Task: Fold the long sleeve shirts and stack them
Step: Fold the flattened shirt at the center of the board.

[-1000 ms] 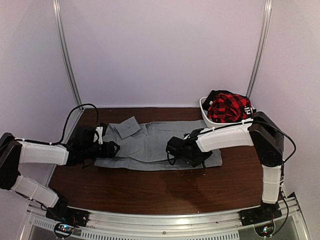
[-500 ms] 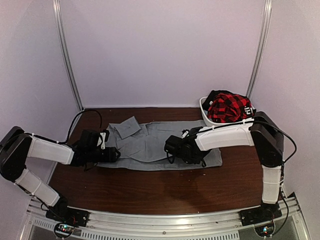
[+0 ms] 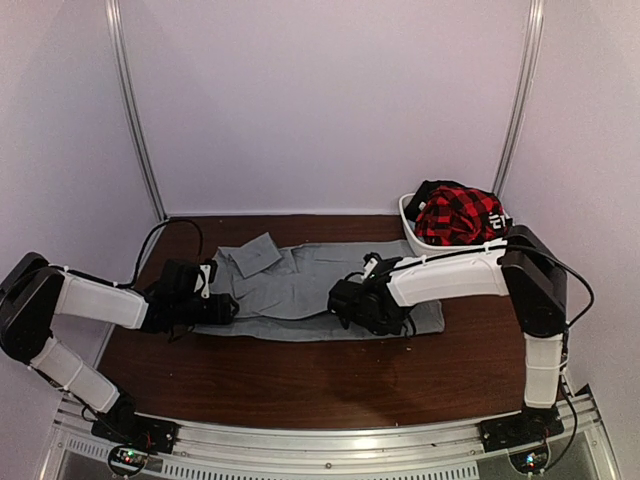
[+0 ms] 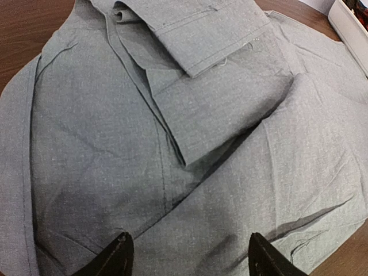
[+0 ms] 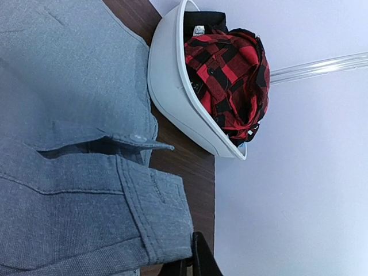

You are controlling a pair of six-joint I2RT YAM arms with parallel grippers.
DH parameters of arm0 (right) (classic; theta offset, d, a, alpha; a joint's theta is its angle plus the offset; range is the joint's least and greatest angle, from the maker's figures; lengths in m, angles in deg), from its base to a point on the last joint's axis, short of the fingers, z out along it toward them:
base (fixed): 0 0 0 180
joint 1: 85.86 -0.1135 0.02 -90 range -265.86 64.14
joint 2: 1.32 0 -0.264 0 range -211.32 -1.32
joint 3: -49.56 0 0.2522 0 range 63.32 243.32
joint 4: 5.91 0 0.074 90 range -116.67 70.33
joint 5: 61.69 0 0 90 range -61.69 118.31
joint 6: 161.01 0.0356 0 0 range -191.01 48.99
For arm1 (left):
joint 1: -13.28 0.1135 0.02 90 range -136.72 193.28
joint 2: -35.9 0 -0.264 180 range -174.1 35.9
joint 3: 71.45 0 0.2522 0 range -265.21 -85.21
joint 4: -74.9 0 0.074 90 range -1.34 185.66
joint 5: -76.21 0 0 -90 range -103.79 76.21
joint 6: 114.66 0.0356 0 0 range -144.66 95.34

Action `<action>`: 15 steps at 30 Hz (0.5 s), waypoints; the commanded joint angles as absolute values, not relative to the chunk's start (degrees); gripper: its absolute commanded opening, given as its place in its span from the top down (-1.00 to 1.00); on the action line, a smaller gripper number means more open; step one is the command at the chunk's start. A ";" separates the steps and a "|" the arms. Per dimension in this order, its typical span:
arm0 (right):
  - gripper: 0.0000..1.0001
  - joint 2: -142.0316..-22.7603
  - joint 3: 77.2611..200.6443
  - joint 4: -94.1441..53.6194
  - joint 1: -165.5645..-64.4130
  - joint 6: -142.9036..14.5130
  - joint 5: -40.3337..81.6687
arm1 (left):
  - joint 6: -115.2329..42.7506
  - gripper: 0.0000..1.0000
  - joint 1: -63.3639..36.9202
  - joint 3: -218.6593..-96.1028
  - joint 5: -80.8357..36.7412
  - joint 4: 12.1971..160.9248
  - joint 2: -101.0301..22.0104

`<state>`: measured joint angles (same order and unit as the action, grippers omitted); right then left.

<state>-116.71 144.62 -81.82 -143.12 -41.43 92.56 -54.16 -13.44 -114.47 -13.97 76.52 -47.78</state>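
A light-grey long sleeve shirt [image 3: 300,285] lies spread flat across the brown table. My left gripper [image 3: 228,308] hovers open at the shirt's left end, low over the cloth. In the left wrist view both black fingertips [image 4: 118,257] stand wide apart over folded grey fabric [image 4: 172,144], with nothing between them. My right gripper [image 3: 345,303] is raised over the shirt's right part. In the right wrist view the right gripper [image 5: 192,265] is shut on the grey sleeve cuff [image 5: 155,218]. A red-and-black plaid shirt [image 3: 455,215] lies bunched in the white basket [image 3: 410,232].
The white basket [image 5: 172,86] with the plaid shirt [image 5: 230,63] stands at the table's back right corner, close to the grey shirt's right end. Its corner [image 4: 353,23] shows in the left wrist view. Pale walls and two metal rails close in the back and sides.
My right gripper has closed onto the sleeve cuff and risen. My left arm shifted its elbow a second ago and has since come down a little, its gripper open.
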 commanded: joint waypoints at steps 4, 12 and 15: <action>0.60 -116.37 135.66 -80.29 -145.36 -35.58 89.41 | -53.34 -0.40 -13.18 -114.20 -13.79 75.14 -47.77; -0.11 -113.96 130.82 -74.93 -148.80 -35.35 82.20 | -54.11 -0.40 -13.18 -113.53 -13.79 76.01 -44.25; -0.20 -111.18 129.76 -72.87 -150.09 -36.50 79.23 | -54.74 -0.40 -13.18 -113.28 -13.79 75.93 -41.68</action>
<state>-116.10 130.85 -76.86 -148.41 -36.25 83.64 -54.18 -13.44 -114.21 -13.99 76.76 -45.29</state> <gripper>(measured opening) 0.581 0.698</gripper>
